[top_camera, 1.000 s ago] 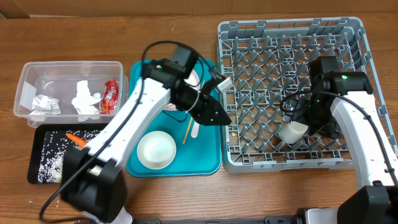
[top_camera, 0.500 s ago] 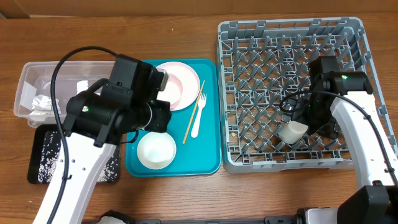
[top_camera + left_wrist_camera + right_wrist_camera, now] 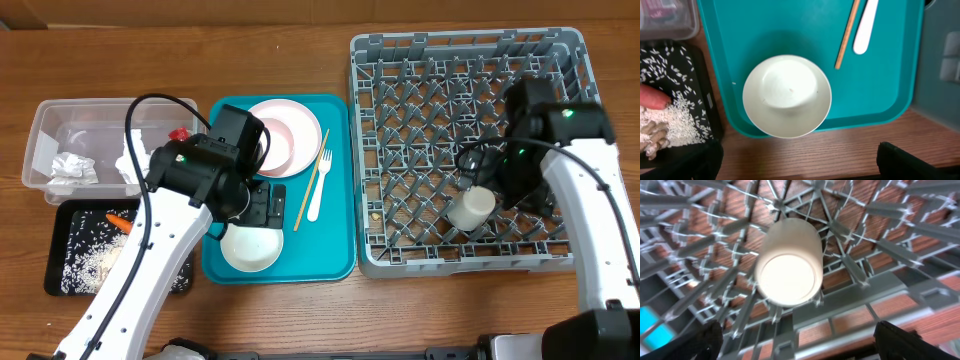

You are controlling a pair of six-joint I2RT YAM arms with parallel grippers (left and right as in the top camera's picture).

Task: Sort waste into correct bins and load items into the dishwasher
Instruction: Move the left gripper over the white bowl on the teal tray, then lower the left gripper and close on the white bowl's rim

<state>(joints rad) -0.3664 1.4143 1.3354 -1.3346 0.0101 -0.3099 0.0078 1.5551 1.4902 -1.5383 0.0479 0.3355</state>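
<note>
Above the teal tray [image 3: 880,85], the left gripper [image 3: 802,157] hangs spread over a white bowl [image 3: 787,95] (judged the next item for loading). The right gripper [image 3: 800,340], likewise spread, hovers over the white cup [image 3: 788,262] lying among the dish rack [image 3: 880,245] pegs. Next: descend and pinch the bowl's rim.

Teal tray [image 3: 335,255], plain. Bowl [image 3: 787,96] white; plate [image 3: 290,135] pale pink; fork [image 3: 863,30] white; chopstick [image 3: 846,35] tan wood. Rack [image 3: 450,45] grey, regular peg grid; cup [image 3: 789,265] white. Black tray [image 3: 60,280] speckled with white rice; carrot [image 3: 122,222] orange. Tub [image 3: 45,125] clear; napkins [image 3: 72,167] white. Table [image 3: 450,310] brown woodgrain.
</note>
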